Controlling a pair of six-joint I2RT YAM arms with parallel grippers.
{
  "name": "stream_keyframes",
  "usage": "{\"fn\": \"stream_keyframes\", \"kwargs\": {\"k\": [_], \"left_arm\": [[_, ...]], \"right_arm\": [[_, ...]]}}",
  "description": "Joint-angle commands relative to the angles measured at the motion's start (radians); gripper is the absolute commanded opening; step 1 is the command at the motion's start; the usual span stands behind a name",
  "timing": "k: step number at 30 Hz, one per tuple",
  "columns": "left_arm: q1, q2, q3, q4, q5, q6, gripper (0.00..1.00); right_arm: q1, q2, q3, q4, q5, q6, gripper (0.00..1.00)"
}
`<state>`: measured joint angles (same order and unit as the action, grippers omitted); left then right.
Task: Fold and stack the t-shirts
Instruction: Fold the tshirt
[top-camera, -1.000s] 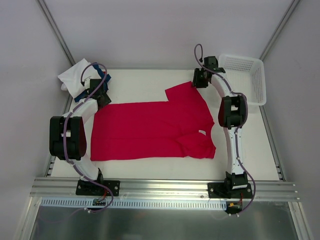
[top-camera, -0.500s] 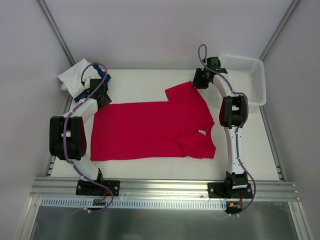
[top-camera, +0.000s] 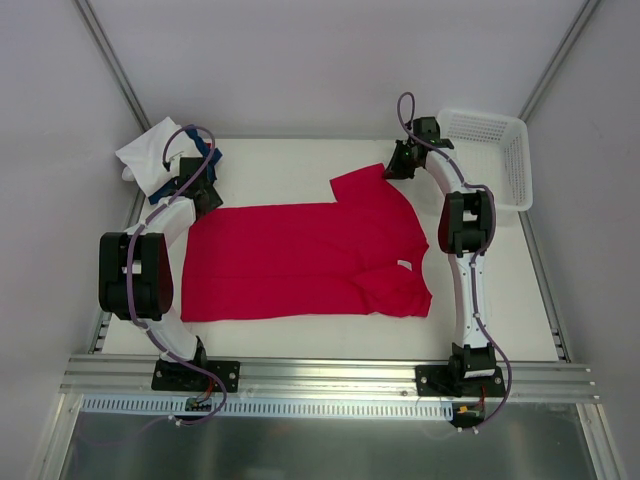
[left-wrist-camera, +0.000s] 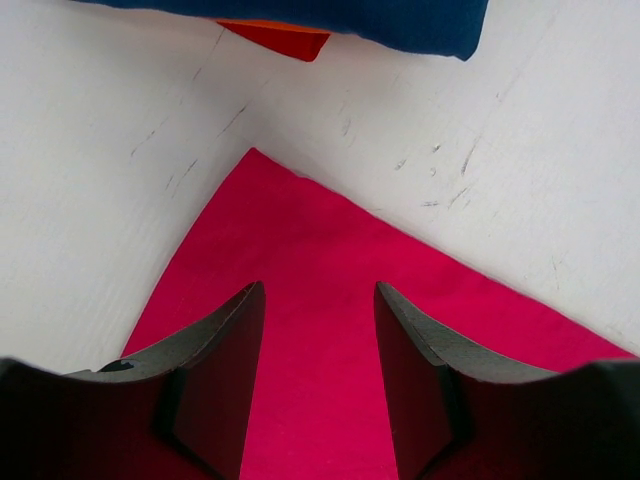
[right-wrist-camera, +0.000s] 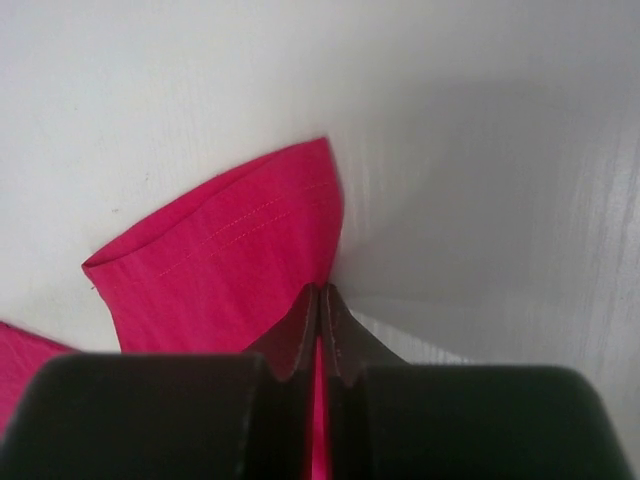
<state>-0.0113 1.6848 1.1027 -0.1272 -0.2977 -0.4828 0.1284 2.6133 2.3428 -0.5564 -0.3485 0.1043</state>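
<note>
The right gripper (right-wrist-camera: 320, 296) is pinched tight on the far sleeve of the red t-shirt (top-camera: 300, 260). The left gripper (left-wrist-camera: 318, 300) hangs with its fingers apart over the shirt's far left corner. The shirt lies spread on the table (top-camera: 290, 160). Just beyond that corner sit the folded blue shirt (left-wrist-camera: 400, 20), orange shirt (left-wrist-camera: 282, 38) and white shirt (top-camera: 145, 150).

Matt crimson cloth t-shirt (top-camera: 300, 260) on a scuffed white table (top-camera: 290, 170)

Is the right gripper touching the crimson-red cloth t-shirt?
Touching. Right wrist view: the right gripper has its jaws shut on a sleeve of the crimson-red cloth t-shirt.
</note>
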Motion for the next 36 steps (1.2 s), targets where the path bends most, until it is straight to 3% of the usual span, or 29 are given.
{"fn": "stream_keyframes", "kwargs": {"k": [1, 13, 24, 36], "left_arm": [[0.005, -0.010, 0.042, -0.014, -0.050, 0.018, 0.48], [0.051, 0.098, 0.167, -0.195, -0.181, 0.030, 0.45], [0.137, 0.233, 0.240, -0.193, 0.104, 0.016, 0.43], [0.145, 0.271, 0.273, -0.173, 0.177, 0.038, 0.46]], "right_arm": [[0.005, -0.013, -0.020, -0.005, -0.007, 0.011, 0.00], [0.007, -0.055, -0.069, 0.021, -0.029, 0.006, 0.01], [0.007, -0.084, -0.103, 0.042, -0.047, 0.006, 0.00], [0.007, -0.082, -0.108, 0.044, -0.053, 0.000, 0.01]]}}
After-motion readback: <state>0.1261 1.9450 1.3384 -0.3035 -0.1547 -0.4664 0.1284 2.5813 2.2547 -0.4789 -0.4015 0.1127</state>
